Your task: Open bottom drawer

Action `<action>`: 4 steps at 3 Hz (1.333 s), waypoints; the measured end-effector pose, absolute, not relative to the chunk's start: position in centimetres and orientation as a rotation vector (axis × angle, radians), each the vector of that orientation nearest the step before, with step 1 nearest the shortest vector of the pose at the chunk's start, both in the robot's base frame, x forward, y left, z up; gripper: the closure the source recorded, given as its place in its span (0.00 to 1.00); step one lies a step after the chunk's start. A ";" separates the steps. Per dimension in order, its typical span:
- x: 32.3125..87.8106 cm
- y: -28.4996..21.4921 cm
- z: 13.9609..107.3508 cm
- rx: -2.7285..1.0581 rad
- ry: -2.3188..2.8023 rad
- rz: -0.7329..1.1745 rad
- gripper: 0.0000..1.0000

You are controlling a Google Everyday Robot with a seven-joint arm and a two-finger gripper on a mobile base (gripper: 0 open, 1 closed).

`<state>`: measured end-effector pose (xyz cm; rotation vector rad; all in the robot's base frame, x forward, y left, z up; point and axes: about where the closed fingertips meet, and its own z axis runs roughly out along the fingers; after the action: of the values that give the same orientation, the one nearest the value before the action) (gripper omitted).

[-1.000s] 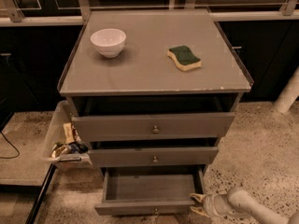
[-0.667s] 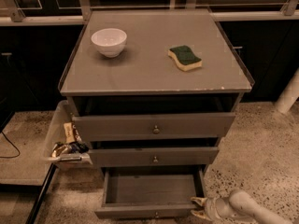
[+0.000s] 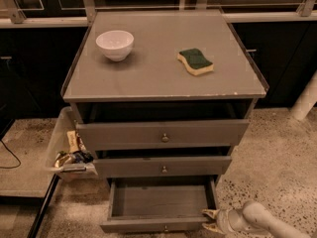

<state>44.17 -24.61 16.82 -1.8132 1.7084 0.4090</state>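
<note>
Btm drawer point(image 3: 159, 203) out, claw point(image 3: 210, 220) at corner

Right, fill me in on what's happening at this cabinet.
The robot's gripper sits low at the right, by the front right corner of the bottom drawer, fingers apart. That drawer stands pulled well out, its inside showing. The top drawer and middle drawer are each out only a little. A white bowl and a green sponge lie on the cabinet top, with nothing touching them.

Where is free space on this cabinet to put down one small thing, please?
Free: the cabinet top between the white bowl and the sponge, and its front strip; also the bare inside of the open bottom drawer. Crowded: the drawer's front right corner, where the tool sits.
</note>
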 end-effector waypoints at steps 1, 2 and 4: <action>44.2 -24.6 16.8 -1.813 1.708 0.409 0.59; 44.7 -24.4 16.4 -1.809 1.714 0.418 0.36; 45.4 -24.0 15.2 -1.798 1.731 0.440 0.00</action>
<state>45.42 -23.95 15.17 -1.7979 1.7305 0.4402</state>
